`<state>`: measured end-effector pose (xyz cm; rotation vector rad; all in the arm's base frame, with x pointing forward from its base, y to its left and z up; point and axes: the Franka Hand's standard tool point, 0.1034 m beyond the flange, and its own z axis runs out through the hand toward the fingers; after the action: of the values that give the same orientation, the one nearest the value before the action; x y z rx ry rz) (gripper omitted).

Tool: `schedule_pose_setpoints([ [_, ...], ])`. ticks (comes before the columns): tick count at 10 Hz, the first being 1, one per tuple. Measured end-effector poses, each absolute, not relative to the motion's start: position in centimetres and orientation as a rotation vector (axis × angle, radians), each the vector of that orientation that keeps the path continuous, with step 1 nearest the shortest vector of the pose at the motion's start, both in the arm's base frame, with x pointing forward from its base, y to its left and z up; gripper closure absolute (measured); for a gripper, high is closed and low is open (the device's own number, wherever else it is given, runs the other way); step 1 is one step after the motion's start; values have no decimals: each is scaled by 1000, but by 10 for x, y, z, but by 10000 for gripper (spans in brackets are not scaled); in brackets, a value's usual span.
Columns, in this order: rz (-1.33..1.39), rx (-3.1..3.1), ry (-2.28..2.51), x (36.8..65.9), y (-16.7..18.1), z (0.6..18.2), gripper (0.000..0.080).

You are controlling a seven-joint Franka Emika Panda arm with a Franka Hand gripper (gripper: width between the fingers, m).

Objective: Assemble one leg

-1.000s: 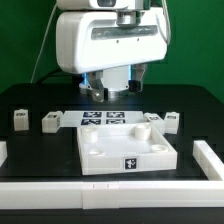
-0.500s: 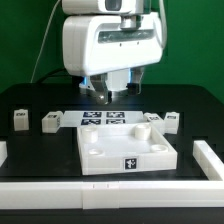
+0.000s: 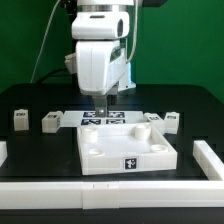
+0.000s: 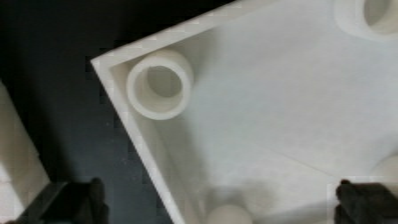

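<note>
Since a second ago the white hand has swung about a quarter turn, so its narrow side faces the exterior camera, and it has sunk lower. The tabletop (image 3: 100,166) and the loose parts lie as they did.

The gripper (image 3: 100,108) hangs over the tabletop's back edge, toward its back left corner, and holds nothing. It covers part of the marker board (image 3: 120,119), which lies just behind that edge on the black table (image 3: 30,98). White rails (image 3: 110,193) run along the front edge and off both side edges.

No leg is in the tabletop. One leg (image 3: 18,119) and a second leg (image 3: 49,121) sit well off the left edge, apart from each other. A third leg (image 3: 171,120) lies just beyond the back right corner, with what looks like a fourth beside it, half hidden by the corner. The third looks taller than wide (the others are too small to judge).

Only the exterior view takes in the legs. The wrist view alone gives the claw's state. Its black fingers (image 4: 71,203) stand spread wide, far apart over the tabletop (image 4: 267,110), near a round corner socket (image 4: 160,85).
</note>
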<state>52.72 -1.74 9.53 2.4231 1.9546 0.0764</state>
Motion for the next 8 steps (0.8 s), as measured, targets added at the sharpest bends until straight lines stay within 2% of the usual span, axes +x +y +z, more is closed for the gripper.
schedule_pose_setpoints([
  [4, 46, 2351, 2065, 528, -26, 87, 150],
  [6, 24, 2256, 2197, 497, -14, 77, 150],
  [8, -18, 2154, 2329, 482, -3, 66, 150],
])
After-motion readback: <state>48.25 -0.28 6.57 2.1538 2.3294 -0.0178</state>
